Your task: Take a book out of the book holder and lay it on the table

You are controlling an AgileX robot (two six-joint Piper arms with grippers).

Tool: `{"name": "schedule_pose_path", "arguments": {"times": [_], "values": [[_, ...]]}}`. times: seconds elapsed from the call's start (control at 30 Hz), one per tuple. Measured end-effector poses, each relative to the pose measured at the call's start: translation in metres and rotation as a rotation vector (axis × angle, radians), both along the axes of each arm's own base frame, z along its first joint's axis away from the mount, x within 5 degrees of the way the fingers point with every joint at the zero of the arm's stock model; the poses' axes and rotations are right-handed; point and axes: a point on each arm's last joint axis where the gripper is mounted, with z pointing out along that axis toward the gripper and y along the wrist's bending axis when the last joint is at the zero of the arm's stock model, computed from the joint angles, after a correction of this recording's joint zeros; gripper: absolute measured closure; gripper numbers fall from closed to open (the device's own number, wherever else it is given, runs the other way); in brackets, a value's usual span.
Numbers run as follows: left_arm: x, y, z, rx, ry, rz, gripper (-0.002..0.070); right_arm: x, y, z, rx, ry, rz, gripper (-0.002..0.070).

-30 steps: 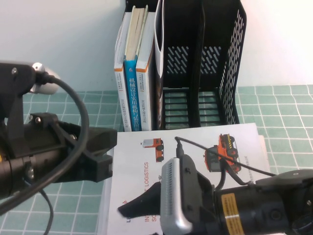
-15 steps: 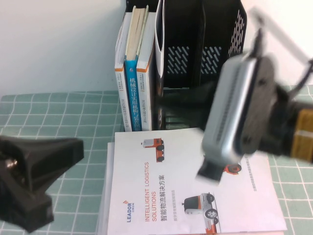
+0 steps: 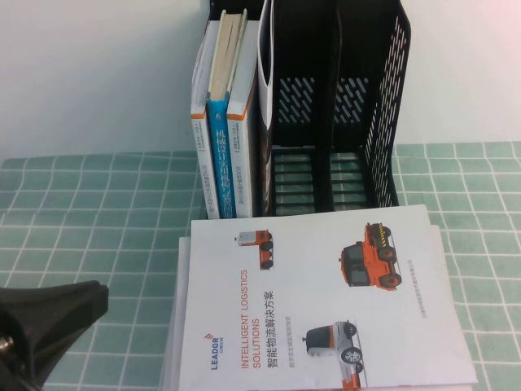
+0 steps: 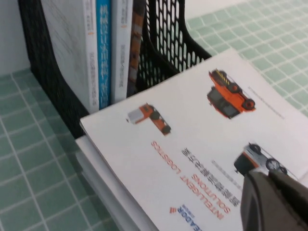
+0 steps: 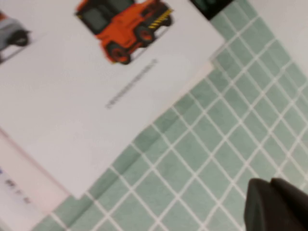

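The book (image 3: pixel 326 301) lies flat on the table (image 3: pixel 98 212), white cover with orange vehicles facing up, in front of the black book holder (image 3: pixel 326 98). Its cover also fills the left wrist view (image 4: pixel 192 125) and part of the right wrist view (image 5: pixel 96 82). My left gripper (image 4: pixel 268 177) hovers shut to the near left of the book, holding nothing. Only a black part of the left arm (image 3: pixel 49 326) shows in the high view, at the near left corner. My right gripper (image 5: pixel 270 185) is shut and empty above bare table beside a corner of the book; it is outside the high view.
Thick books with blue and white spines (image 3: pixel 220 122) stand upright in the holder's left compartment, with a thin brochure (image 3: pixel 262 49) beside them. The two right compartments hold nothing. More white sheets (image 3: pixel 181 309) lie under the book, their edges showing at its left.
The right arm has swung off the book and left the high view, its gripper now shut. The left arm has drawn back to the near left corner. The book stays flat.
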Motion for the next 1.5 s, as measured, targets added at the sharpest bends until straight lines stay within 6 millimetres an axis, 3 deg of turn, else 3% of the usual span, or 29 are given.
{"name": "schedule_pose_path", "arguments": {"times": [0.33,0.53,0.77,1.33,1.5], "values": [[-0.021,0.018,-0.046,-0.014,-0.210,-0.003,0.0678,-0.065,-0.044,-0.047,0.419,-0.124,0.053,0.0673],[-0.028,0.023,-0.072,0.020,-0.222,-0.014,0.0678,-0.085,-0.058,-0.073,0.560,-0.226,0.103,0.0675],[-0.029,0.022,-0.082,0.007,-0.187,-0.016,0.0678,-0.092,-0.062,-0.075,0.638,-0.270,0.122,0.0676],[-0.029,0.022,-0.085,-0.008,-0.186,-0.010,0.0678,-0.092,-0.063,-0.079,0.626,-0.248,0.112,0.0677],[-0.030,0.036,-0.090,0.032,-0.278,0.127,0.0678,-0.092,-0.063,-0.079,0.625,-0.247,0.111,0.0678]]}}
